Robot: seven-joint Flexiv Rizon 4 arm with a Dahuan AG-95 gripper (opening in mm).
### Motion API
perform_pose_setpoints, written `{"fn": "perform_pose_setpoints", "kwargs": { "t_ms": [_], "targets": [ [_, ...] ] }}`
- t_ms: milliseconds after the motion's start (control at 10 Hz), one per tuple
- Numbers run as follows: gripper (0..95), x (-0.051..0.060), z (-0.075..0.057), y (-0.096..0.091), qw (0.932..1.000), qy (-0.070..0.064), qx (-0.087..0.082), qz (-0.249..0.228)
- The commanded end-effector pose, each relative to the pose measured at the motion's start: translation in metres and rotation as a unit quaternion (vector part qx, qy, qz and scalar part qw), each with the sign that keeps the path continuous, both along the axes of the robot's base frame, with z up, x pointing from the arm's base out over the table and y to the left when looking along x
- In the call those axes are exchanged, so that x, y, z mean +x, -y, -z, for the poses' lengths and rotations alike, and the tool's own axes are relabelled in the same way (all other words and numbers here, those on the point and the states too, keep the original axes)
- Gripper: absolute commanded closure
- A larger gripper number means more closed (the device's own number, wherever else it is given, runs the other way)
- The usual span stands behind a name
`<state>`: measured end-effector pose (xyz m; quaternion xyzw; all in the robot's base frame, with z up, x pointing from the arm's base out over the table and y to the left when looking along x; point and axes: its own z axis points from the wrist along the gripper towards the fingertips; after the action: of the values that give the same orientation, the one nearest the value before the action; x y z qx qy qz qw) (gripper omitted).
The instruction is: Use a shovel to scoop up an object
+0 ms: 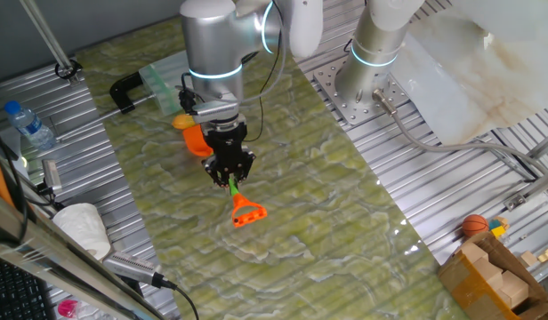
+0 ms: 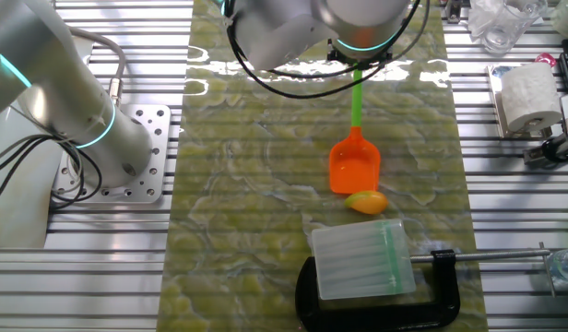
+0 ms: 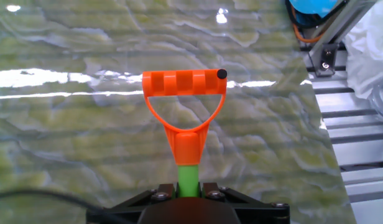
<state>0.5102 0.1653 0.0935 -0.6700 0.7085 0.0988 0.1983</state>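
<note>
Presently listed, largest first. Shovel (image 2: 355, 157): toy plastic, likely light and fairly stiff; thin green shaft probably flexes under load; best held on the shaft, as now; orange blade low over the green mat (image 2: 247, 184), its tip just beside the object. Gripper (image 1: 231, 178): fingers closed on the green shaft, D-handle jutting beyond them. Object (image 2: 367, 202): small yellow-orange oval, smooth, likely light and prone to roll; lies on the mat between blade and clear box (image 2: 362, 260).

Arm hides part of the shovel (image 1: 243, 204) blade in one view.
</note>
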Motion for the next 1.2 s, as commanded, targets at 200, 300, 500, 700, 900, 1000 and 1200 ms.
{"fn": "perform_pose_setpoints", "kwargs": {
  "t_ms": [200, 300, 500, 700, 900, 1000, 1200],
  "targets": [
    [95.0, 0.004, 0.004, 0.010, 0.9998, 0.007, 0.000, -0.017],
    [95.0, 0.004, 0.004, 0.013, 0.9998, 0.008, -0.001, -0.020],
    [95.0, 0.004, 0.004, 0.017, 0.9996, 0.007, -0.002, -0.026],
    [95.0, 0.004, 0.004, 0.018, 0.9996, 0.006, -0.004, -0.028],
    [95.0, 0.003, 0.003, 0.021, 0.9994, 0.007, -0.003, -0.032],
    [95.0, 0.002, 0.003, 0.024, 0.9993, 0.008, -0.005, -0.036],
    [95.0, 0.003, 0.004, 0.029, 0.9991, 0.011, -0.001, -0.041]
  ]
}}
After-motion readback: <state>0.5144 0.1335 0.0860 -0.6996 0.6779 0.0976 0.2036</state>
